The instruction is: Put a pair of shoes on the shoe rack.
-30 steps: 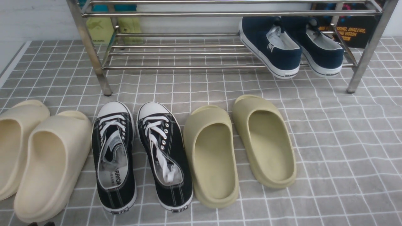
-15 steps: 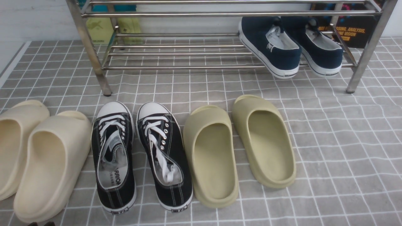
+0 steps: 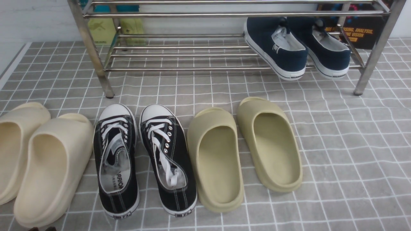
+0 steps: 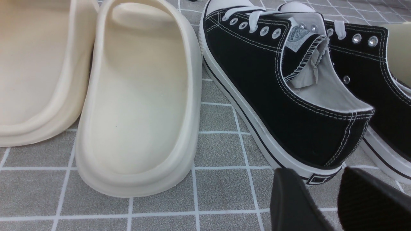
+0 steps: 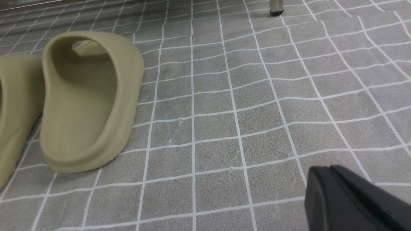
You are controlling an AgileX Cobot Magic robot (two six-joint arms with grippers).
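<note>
Cream slides (image 4: 138, 106) beside black lace-up sneakers (image 4: 282, 96); left tool (image 4: 337, 200) parted near sneaker heel

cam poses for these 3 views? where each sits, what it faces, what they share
Front: between the arms, facing the shoe rack holding the navy slip-ons; barely any robot in view.
Left wrist: low over the floor, facing the cream slides and black lace-up sneakers; left gripper fingers apart.
Right wrist: low, facing the olive slides; right gripper fingers together.
Shared: the front view shows both wrist views' shoes.
</note>
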